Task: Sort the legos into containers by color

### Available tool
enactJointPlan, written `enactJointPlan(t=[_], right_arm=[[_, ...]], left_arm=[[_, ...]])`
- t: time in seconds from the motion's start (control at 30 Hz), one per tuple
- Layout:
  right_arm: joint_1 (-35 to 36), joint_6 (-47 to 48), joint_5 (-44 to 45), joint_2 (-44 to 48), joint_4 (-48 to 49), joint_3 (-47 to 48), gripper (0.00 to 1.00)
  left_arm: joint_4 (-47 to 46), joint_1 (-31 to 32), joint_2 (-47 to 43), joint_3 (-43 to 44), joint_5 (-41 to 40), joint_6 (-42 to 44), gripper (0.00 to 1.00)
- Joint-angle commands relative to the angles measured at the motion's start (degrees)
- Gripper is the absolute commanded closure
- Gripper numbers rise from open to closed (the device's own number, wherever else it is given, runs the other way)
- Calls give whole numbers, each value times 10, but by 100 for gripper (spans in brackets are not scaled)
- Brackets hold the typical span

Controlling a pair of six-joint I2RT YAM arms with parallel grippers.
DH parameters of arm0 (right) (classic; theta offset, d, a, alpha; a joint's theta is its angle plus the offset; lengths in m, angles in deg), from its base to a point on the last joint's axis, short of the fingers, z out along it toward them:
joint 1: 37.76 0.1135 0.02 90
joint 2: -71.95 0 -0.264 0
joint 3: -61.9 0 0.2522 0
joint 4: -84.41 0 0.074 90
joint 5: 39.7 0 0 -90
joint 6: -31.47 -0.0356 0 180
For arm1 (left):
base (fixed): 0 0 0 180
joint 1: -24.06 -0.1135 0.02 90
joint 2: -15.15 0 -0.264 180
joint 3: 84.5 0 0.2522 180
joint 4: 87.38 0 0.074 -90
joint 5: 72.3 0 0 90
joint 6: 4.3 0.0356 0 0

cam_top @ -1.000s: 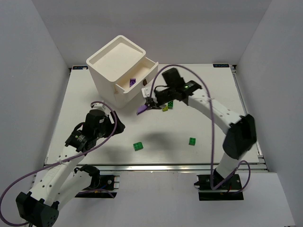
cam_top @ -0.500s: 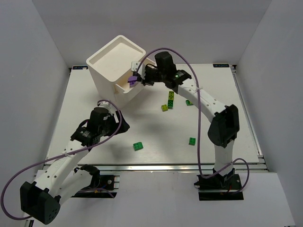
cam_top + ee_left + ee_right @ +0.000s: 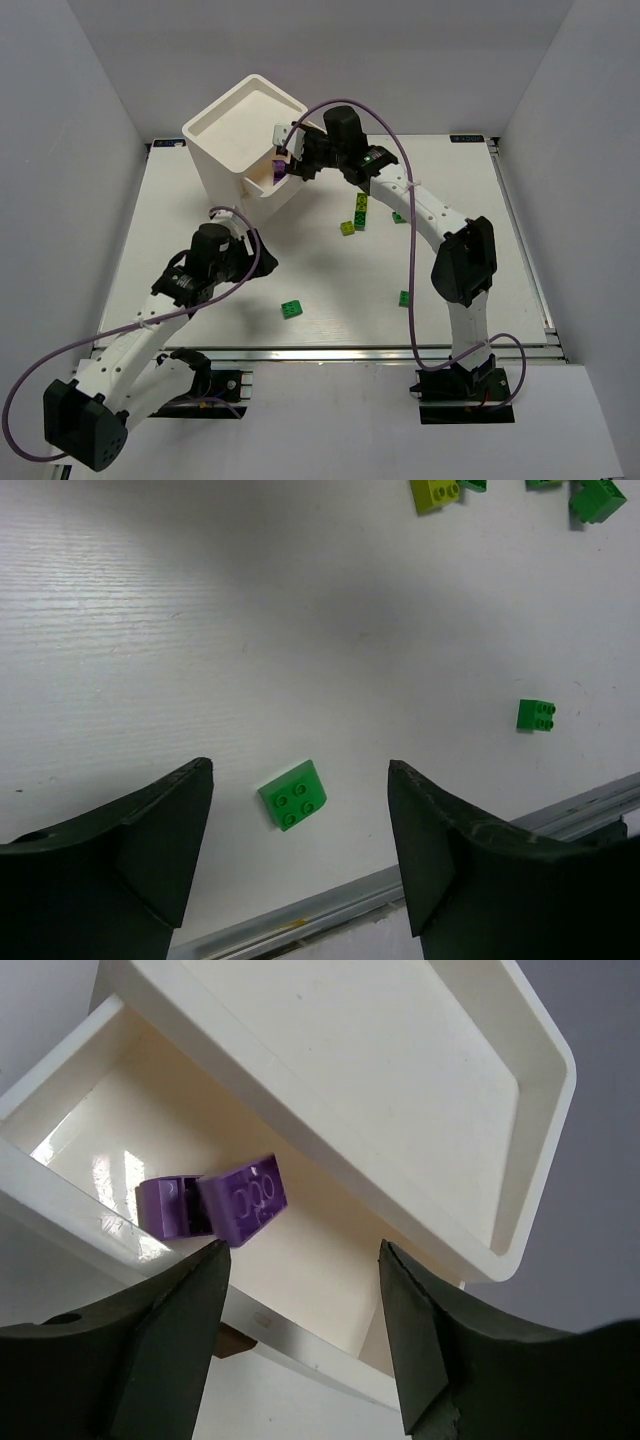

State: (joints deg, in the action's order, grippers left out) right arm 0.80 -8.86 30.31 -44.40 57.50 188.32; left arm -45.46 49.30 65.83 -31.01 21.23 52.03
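Observation:
The white drawer unit (image 3: 243,135) stands at the back left with its top drawer (image 3: 262,183) pulled out. My right gripper (image 3: 287,160) hangs open and empty just over that drawer. In the right wrist view the gripper (image 3: 300,1260) is above two purple bricks (image 3: 212,1203) lying in the drawer (image 3: 330,1260). My left gripper (image 3: 252,255) is open and empty above the table. In the left wrist view it (image 3: 300,770) frames a bright green brick (image 3: 292,794), which also shows in the top view (image 3: 291,309).
Another green brick (image 3: 404,297) lies near the front right and also shows in the left wrist view (image 3: 536,715). A cluster of green bricks (image 3: 360,205) and a yellow-green one (image 3: 347,228) sits mid-table. The drawer's brown pull tab (image 3: 228,1342) faces the table. The metal front rail (image 3: 560,805) runs along the table's near edge.
My right gripper carried a purple brick from mid-table to the open top drawer and opened; the brick now lies in the drawer. My left arm shifted slightly.

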Motion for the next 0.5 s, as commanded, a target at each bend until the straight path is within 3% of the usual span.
enactJointPlan(t=[0.0,0.03,0.07,0.13,0.17,0.2,0.23,0.3,0.47], right_arm=[[-7,-12,4,25,33,1,33],[-11,-34,4,28,37,3,34],[-17,-53,4,31,43,5,34],[-23,-103,6,44,58,13,44],[-42,-179,7,48,63,15,54],[-48,-220,6,65,71,13,80],[-57,-257,-6,78,76,5,97],[-95,-351,-35,124,94,-57,100],[-154,-426,-67,206,115,-206,100]], left_arm=[[-40,7,25,28,27,24,21],[-43,7,34,34,34,29,26],[-44,7,43,42,40,36,40],[-47,7,78,71,64,56,57],[-46,7,90,82,73,62,70],[-50,7,102,92,91,72,75],[-50,7,126,113,103,78,79],[-51,12,161,135,121,91,89],[-55,24,212,205,118,118,89]])
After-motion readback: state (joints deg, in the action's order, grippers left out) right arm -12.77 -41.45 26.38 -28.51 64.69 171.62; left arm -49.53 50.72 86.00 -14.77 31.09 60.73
